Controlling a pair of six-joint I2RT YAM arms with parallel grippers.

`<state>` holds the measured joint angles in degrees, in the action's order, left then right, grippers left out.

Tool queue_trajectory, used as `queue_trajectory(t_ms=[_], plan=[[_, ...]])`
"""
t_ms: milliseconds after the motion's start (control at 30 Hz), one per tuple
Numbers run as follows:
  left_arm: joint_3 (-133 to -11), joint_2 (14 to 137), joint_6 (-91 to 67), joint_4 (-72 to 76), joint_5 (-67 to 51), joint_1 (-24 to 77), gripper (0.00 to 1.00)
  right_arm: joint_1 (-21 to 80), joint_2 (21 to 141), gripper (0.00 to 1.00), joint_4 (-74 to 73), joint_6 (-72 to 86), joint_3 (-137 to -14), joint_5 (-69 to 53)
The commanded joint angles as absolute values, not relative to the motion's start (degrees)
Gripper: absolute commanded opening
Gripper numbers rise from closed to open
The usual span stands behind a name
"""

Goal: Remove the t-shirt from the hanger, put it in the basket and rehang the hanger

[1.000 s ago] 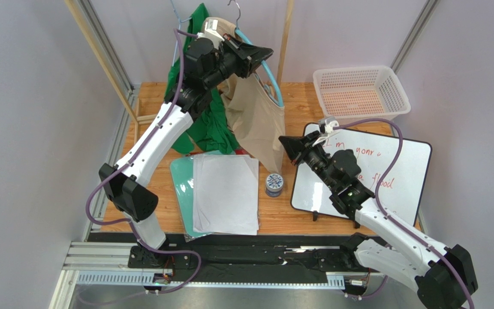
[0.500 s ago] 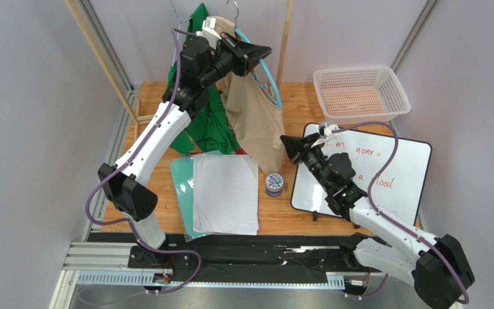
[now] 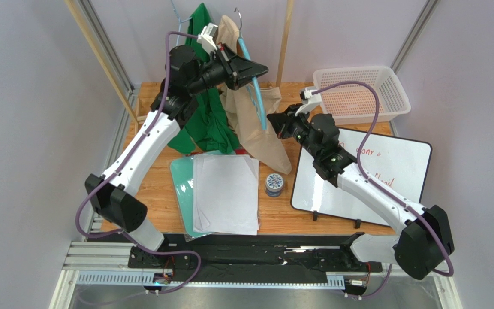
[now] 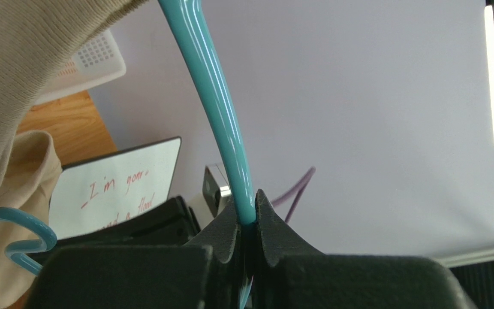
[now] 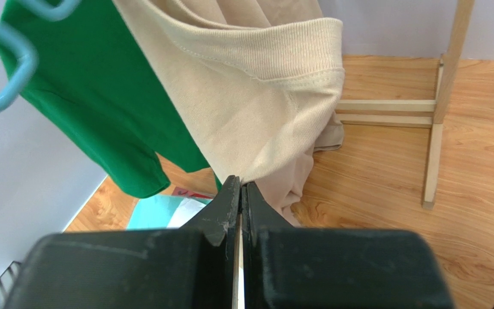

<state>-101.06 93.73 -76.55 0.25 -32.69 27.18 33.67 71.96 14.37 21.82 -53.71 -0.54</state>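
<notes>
A beige t-shirt hangs on a teal hanger at the back of the table. My left gripper is raised there, shut on the hanger's teal bar, which runs up from between the fingers. Beige cloth drapes at the upper left of that view. My right gripper is at the shirt's right side, shut on a fold of the beige t-shirt just below its ribbed hem; the cloth is pinched at the fingertips.
A green t-shirt hangs left of the beige one on the wooden rack. A white basket stands at the back right, a whiteboard in front of it. Papers and a small tin lie mid-table.
My right gripper has moved back and left, drawing the beige cloth with it. The left gripper has moved the hanger slightly and turned it.
</notes>
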Motion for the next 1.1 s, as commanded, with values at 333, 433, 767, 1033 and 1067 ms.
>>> queue_trajectory(t_ms=[333, 433, 767, 1033, 1067], plan=[[-89.65, 78.05, -58.63, 3.43, -48.07, 27.16, 0.00, 33.49, 75.49, 0.00, 6.77, 21.18, -61.87, -2.63], [-90.61, 78.66, -56.69, 2.20, -49.65, 27.16, 0.00, 33.57, 76.55, 0.00, 6.42, 20.22, -63.54, -3.86], [-94.21, 84.81, -55.37, 0.89, -57.21, 26.89, 0.00, 31.21, 80.51, 0.50, -8.16, 15.12, -72.06, -9.14], [-96.24, 86.75, -54.32, -2.46, -58.18, 26.63, 0.00, 28.22, 72.79, 0.97, -11.26, 12.13, -68.82, -11.16], [-95.81, 86.40, -54.66, -2.63, -58.18, 26.63, 0.00, 27.69, 72.25, 0.98, -9.68, 11.78, -68.73, -12.03]])
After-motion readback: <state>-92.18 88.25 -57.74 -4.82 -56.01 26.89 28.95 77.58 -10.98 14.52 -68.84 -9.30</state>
